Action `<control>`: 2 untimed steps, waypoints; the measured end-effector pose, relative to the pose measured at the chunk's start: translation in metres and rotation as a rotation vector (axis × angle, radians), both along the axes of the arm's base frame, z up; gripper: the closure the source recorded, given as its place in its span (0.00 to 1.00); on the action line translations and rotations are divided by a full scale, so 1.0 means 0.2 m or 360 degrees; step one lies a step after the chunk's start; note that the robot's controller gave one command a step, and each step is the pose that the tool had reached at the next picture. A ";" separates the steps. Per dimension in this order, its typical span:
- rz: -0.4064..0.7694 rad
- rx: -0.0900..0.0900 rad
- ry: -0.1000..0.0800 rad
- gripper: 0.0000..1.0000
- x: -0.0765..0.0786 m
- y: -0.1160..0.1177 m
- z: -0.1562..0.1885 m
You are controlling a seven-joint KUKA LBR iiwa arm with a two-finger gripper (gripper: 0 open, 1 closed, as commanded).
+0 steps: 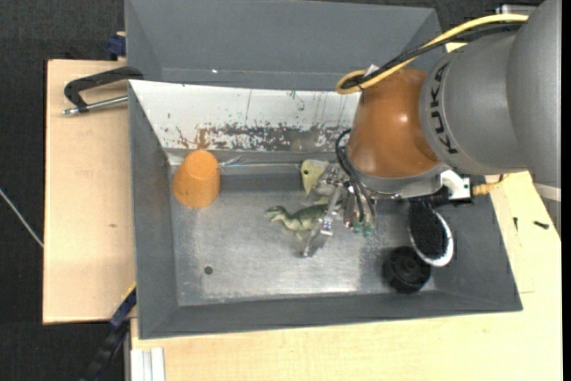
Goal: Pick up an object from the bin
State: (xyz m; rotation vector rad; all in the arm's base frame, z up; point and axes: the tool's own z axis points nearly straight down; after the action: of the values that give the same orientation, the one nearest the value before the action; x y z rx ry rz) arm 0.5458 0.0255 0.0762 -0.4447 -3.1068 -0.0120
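The hand (323,226), apart or together I cannot tell, sits low just beside the small green toy dinosaur (293,216) near the middle of the bin (223,277), where the spindly toy may slide or tip away on the smooth metal floor.

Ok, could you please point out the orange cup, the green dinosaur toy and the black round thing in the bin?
orange cup (196,179): camera view, on the middle of its side.
green dinosaur toy (295,216): camera view, on its body.
black round thing (406,270): camera view, on its top face.
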 end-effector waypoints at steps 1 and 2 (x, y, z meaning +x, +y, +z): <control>0.0007 -0.0006 -0.0002 0.00 0.00 0.01 0.01; 0.0004 -0.0005 -0.0002 1.00 0.00 0.01 0.01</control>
State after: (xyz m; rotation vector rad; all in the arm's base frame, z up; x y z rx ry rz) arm 0.5467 0.0284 0.0786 -0.4410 -3.1092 -0.0072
